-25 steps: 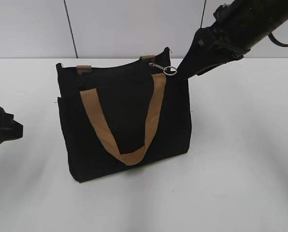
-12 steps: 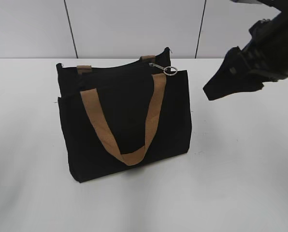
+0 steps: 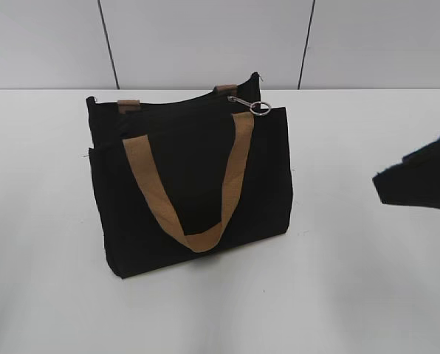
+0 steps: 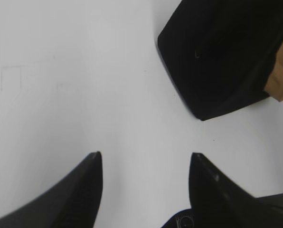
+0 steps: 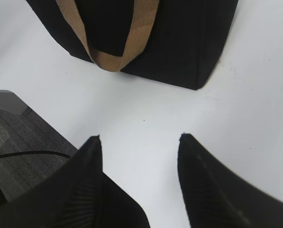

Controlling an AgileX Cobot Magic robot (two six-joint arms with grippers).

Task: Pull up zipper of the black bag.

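Observation:
The black bag (image 3: pixel 190 184) stands upright on the white table, its tan handle (image 3: pixel 194 240) hanging down the front. The silver zipper pull with its ring (image 3: pixel 258 108) lies at the bag's top right corner. My right gripper (image 3: pixel 386 188) is at the right edge of the exterior view, well clear of the bag, open and empty; in the right wrist view (image 5: pixel 139 140) it points at bare table below the bag (image 5: pixel 179 42). My left gripper (image 4: pixel 146 156) is open and empty over bare table, with a corner of the bag (image 4: pixel 217 57) beyond it. It does not show in the exterior view.
The white table (image 3: pixel 353 295) spreads around the bag. A grey panelled wall (image 3: pixel 205 37) stands behind. In the right wrist view the table's edge and grey floor (image 5: pixel 18 133) show at the left.
My right gripper has drawn back from the zipper pull at the bag's top right, moving right and down to the frame edge. My left gripper has left the exterior view.

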